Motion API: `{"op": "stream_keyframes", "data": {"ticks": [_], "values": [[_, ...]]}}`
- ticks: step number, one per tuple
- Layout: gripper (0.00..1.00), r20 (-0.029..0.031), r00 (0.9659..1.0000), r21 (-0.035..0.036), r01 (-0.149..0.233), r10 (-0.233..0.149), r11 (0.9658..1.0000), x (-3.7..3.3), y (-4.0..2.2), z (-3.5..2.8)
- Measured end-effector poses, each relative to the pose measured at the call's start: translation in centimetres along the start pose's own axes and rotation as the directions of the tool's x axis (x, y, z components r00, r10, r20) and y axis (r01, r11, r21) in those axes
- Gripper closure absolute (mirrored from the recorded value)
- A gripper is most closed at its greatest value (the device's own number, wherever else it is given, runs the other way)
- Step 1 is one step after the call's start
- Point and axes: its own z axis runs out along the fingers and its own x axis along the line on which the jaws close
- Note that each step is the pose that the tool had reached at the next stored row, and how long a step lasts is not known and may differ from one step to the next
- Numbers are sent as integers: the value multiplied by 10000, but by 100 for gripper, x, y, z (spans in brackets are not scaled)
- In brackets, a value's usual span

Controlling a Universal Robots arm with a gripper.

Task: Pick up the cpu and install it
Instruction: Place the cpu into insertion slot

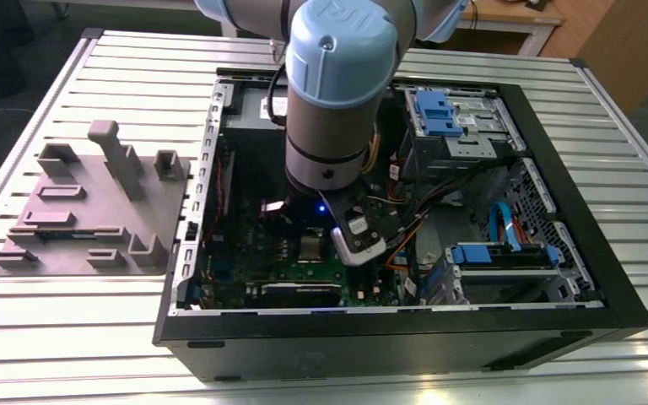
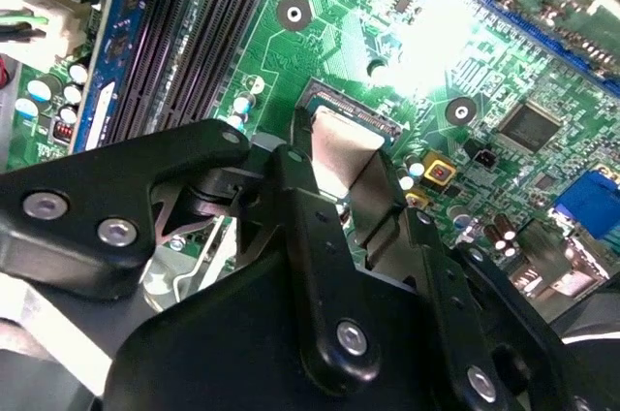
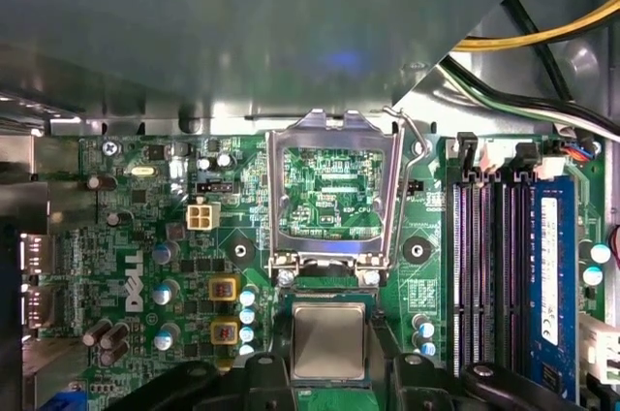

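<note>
My gripper (image 2: 339, 188) is down inside the open computer case (image 1: 594, 278), over the green motherboard (image 3: 145, 237), and my jaws are pinched on the cpu (image 3: 328, 339), one finger on each of two opposite edges. In the first wrist view its silver top faces the camera, square and flat between my black fingers (image 3: 257, 372). In the second wrist view the same chip (image 2: 346, 164) hangs at my fingertips just over the dark socket (image 2: 351, 109).

The hinged retention frame (image 3: 334, 193) stands swung open beside the socket, with its wire lever (image 3: 412, 154) released along one side. Memory slots (image 3: 484, 266) run along the far side of the frame from the rear connectors.

I judge the pick-up done and the seating step in hand: the chip is at the socket, though I cannot tell whether it already rests in it or sits a little above. Setting it in calls for keeping it level, square with the socket's edges and matched to its keyed corner, then a straight gentle descent with no sideways slide, since the contacts underneath would bend easily.

In the exterior view my arm (image 1: 330, 93) reaches straight down near the case's middle; a grey fixture tray (image 1: 88, 211) lies on the slatted bench (image 1: 65, 337) at the exterior view's left.
</note>
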Motion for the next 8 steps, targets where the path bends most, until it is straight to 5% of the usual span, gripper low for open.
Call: {"op": "stream_keyframes", "data": {"ticks": [8], "values": [[60, -3, 10000, 3, 98, -98, 10000, 2, -23, -1]]}}
